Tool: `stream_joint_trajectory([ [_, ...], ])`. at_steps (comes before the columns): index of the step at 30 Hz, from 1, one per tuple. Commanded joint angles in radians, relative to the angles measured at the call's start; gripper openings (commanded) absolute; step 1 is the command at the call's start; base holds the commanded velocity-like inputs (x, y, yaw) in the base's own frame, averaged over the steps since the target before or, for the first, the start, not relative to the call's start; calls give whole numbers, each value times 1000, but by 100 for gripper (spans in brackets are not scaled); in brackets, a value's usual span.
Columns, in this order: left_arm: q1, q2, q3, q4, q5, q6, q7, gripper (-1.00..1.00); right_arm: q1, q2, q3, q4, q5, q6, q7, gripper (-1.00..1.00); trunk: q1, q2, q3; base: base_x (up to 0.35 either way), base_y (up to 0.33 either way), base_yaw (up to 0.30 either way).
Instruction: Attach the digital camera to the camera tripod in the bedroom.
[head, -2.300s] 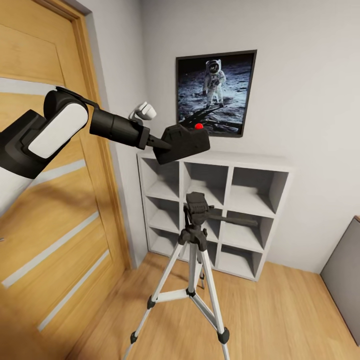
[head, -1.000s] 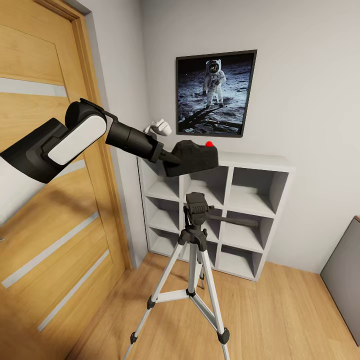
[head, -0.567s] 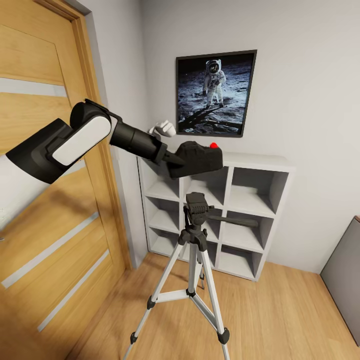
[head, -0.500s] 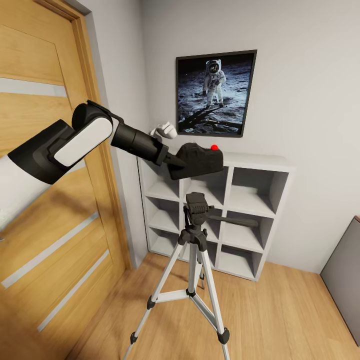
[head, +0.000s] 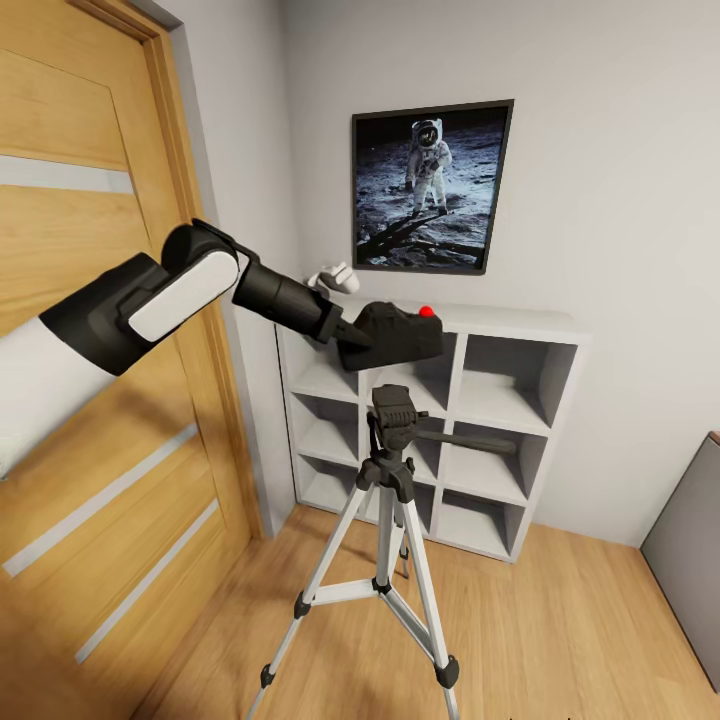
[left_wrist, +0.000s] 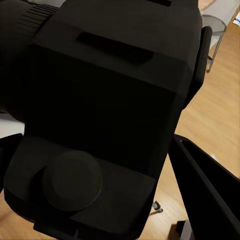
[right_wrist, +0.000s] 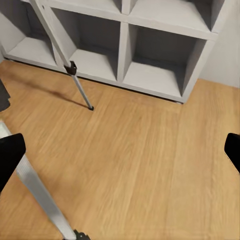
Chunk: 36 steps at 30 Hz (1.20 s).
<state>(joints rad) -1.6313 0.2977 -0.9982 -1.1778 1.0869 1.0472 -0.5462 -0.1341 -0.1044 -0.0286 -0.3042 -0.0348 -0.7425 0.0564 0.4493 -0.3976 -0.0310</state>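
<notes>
holding digital camera (head: 395, 335) clenched in left tool (head: 350, 340), directly above camera tripod (head: 390, 500) head, apart; right tool (right_wrist: 120, 150) released.

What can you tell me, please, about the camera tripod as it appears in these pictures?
The camera tripod stands upright on the light wood floor before the white cube shelving. Its three thin silver, metallic-looking legs spread outward, with black joints and black feet, braced to a central column. The black head on top is bare, with a long black lever reaching sideways. Nothing touches the head; the digital camera hangs just above it in the left gripper.
</notes>
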Motion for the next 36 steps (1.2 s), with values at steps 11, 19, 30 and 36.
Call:
stream_joint_trajectory([
  [11, -1, -3, -56, 4, -4, 0, -5, -100, -1, 0, -6, 0, -5, -92, -1, 100, 1, -2, -2, 0, 0, 0],
  [19, -1, -3, -57, 4, -4, 0, -5, -100, -1, -1, -5, 0, -6, -95, 24, 100, 1, -2, -2, 0, 0, 0],
  [30, -1, -3, -57, 4, -4, 0, -5, -100, -1, -33, -10, -47, -10, -95, 384, 100, 1, -2, -2, 0, 0, 0],
  [36, -1, -3, -57, 4, -4, 0, -5, -100, -1, -46, -11, -59, -13, -95, 528, 100, 1, -2, -2, 0, 0, 0],
])
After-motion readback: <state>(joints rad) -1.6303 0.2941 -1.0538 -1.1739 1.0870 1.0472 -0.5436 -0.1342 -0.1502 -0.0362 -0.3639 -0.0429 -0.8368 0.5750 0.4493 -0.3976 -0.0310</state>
